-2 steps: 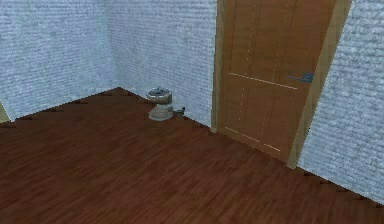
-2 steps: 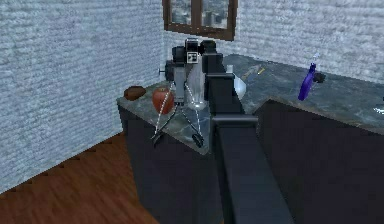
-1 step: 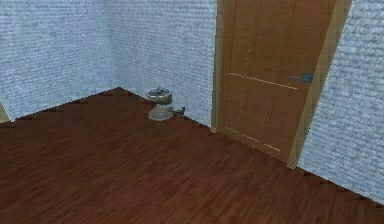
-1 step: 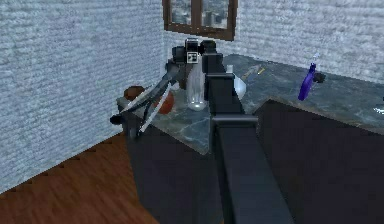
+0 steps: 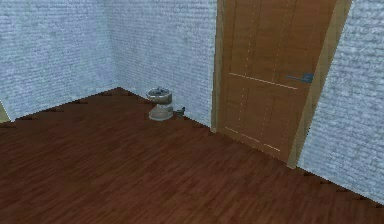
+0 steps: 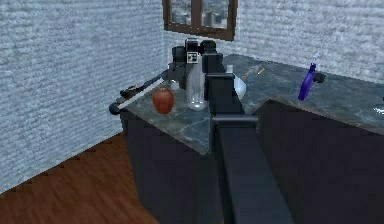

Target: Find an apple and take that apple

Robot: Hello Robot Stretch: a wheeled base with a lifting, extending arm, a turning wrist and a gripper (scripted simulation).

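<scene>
One dark square bar, the arm (image 6: pixel 245 170), rises from the bottom of the arm side view and reaches over a counter (image 6: pixel 300 115). The counter's top is a polished slab of dark, grey-veined stone on flat black cabinet fronts, and it bends in an L. Near its left corner, close to the front edge, the apple (image 6: pixel 163 99) rests on the stone, round, red and glossy. Just right of it stands a clear glass bottle (image 6: pixel 196 93), tall and narrow at the neck. The gripper (image 6: pixel 121 99) has thin dark fingers (image 6: pixel 145 84) that slant down to the counter's left edge, just left of the apple. The pictures do not tell how its jaws stand, whether it holds anything, or whether it touches the fruit. Behind the glass lies a pale rounded shape (image 6: pixel 238 86), somewhat like a bowl. Farther along, toward the back edge of the right-hand wing, a slim deep-blue bottle (image 6: pixel 308 82) stands upright. Beyond the counter's far corner, a window (image 6: pixel 200 14) with a brown wooden frame is set in a wall (image 6: pixel 70 70) of rough whitewashed brick. In the forward view, a dark reddish plank floor (image 5: pixel 120 170) with a slight sheen runs to the same kind of brick. A small grey round thing (image 5: pixel 160 103) sits there at the foot of the wall. To its right is a panelled door (image 5: pixel 265 70) of warm brown wood with a dark lever handle (image 5: pixel 300 78).
</scene>
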